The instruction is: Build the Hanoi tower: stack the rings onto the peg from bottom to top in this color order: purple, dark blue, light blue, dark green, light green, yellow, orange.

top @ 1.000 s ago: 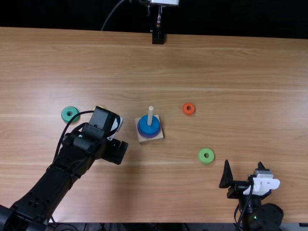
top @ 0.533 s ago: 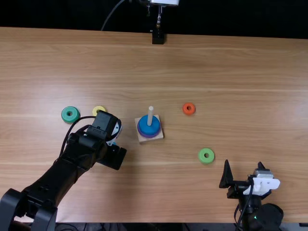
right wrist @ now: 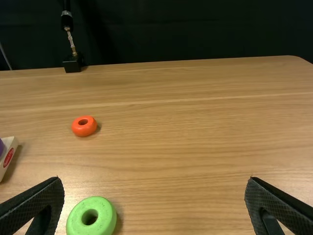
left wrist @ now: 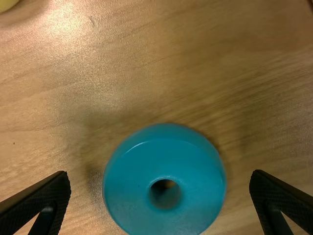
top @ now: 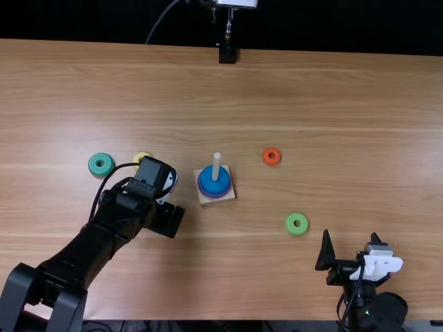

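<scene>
Left jaws stood wide open, empty, spread either side of light blue ring, which lay flat on table. Right jaws also wide, holding nothing, near table's near edge. Purple ring and dark blue ring sat on peg, so I judged third step in hand: light blue. Next move called for centring, lowering, closing on ring's sides, then lifting clear of peg top. Off-centre closing could have nudged ring away. Dark green ring looked next after that.
</scene>
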You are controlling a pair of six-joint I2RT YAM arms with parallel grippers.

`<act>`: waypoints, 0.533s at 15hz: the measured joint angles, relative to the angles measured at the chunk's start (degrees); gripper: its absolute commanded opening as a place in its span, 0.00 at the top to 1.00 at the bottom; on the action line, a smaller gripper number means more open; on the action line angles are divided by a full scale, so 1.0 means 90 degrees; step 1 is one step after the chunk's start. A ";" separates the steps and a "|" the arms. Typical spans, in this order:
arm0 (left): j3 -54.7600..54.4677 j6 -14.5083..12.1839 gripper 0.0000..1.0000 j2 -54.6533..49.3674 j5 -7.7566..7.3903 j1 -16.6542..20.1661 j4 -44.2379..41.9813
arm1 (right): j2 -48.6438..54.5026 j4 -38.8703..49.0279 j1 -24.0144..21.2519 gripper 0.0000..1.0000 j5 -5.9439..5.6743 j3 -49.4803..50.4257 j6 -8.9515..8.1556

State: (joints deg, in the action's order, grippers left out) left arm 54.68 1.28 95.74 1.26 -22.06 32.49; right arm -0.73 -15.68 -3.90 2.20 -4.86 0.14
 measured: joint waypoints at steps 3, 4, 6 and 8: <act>0.0000 -0.0002 0.00 0.0005 -0.0010 0.0049 0.0049 | 0.0000 -0.0002 0.0000 0.00 -0.0002 0.0000 0.0000; 0.0000 0.0000 0.00 0.0024 -0.0019 0.0087 0.0044 | 0.0000 0.0000 0.0000 0.00 -0.0002 0.0000 -0.0002; 0.0000 0.0000 0.00 0.0068 -0.0083 0.0131 0.0044 | 0.0000 -0.0002 -0.0002 0.00 -0.0005 0.0002 0.0000; 0.0000 0.0005 0.00 0.0078 -0.0245 0.0151 0.0046 | 0.0000 0.0000 -0.0002 0.00 -0.0002 0.0000 0.0000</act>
State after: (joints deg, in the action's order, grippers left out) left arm 54.68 1.32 96.44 -0.95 -20.71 32.91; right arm -0.73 -15.68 -3.92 2.17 -4.86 0.14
